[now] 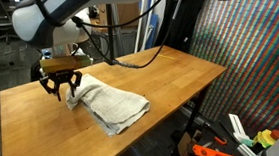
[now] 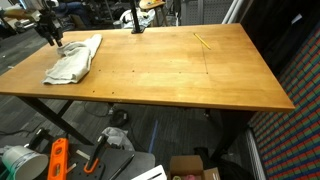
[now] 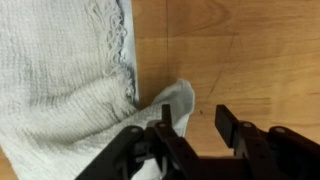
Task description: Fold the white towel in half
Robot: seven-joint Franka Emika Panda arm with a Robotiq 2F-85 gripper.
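Observation:
The white towel (image 1: 111,102) lies folded over itself near one end of the wooden table (image 1: 170,81), as both exterior views show; from the other side the white towel (image 2: 72,62) is a rumpled heap. My gripper (image 1: 62,92) hangs just above the towel's end nearest the arm, and the gripper (image 2: 52,40) stays small and dark there. In the wrist view the gripper (image 3: 196,118) is open, with bare wood between the jaws. A corner of the towel (image 3: 176,100) rests against the left finger (image 3: 166,118), not pinched. The rest of the towel (image 3: 65,70) spreads to the left.
A thin yellow stick (image 2: 202,41) lies on the table's far part. Cables and a black stand (image 2: 137,22) are at the table's back edge. A colourful panel (image 1: 248,49) stands beside the table. Orange tools (image 2: 57,158) and boxes (image 2: 190,168) lie below.

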